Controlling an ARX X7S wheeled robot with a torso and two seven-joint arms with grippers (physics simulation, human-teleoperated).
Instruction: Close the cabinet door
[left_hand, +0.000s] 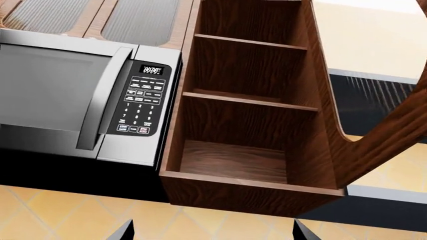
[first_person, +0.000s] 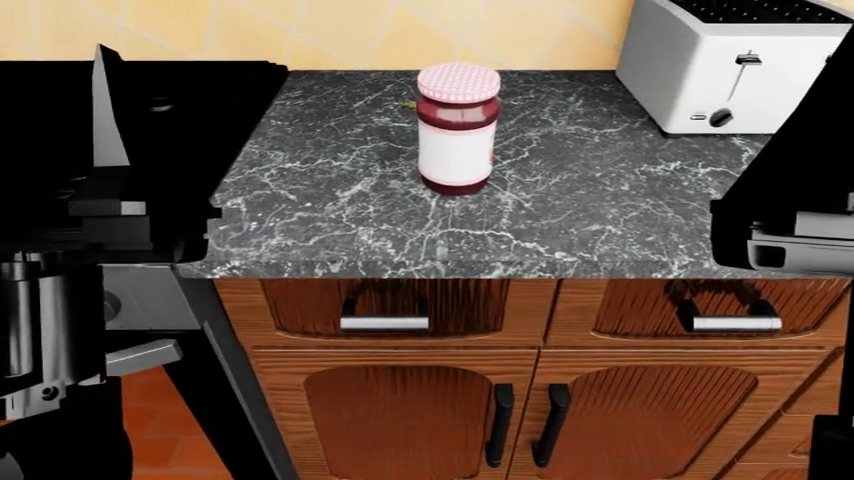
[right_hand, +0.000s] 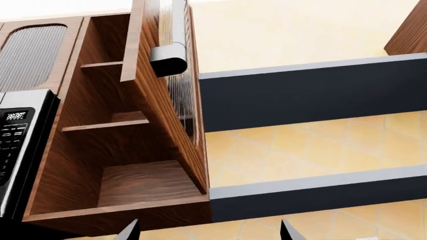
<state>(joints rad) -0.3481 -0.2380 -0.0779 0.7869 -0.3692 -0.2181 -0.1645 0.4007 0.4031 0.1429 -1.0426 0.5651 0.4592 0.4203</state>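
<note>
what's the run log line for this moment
task: close cabinet door | cabinet door: open, swung out | cabinet: shelves bare | left gripper: open, clear of door | right gripper: open, clear of door | contact: none

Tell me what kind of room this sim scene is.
A kitchen, rendered. A microwave sits beside an open wall cabinet whose door stands ajar; below, the head view shows a marble countertop with a toaster and a jar.
</note>
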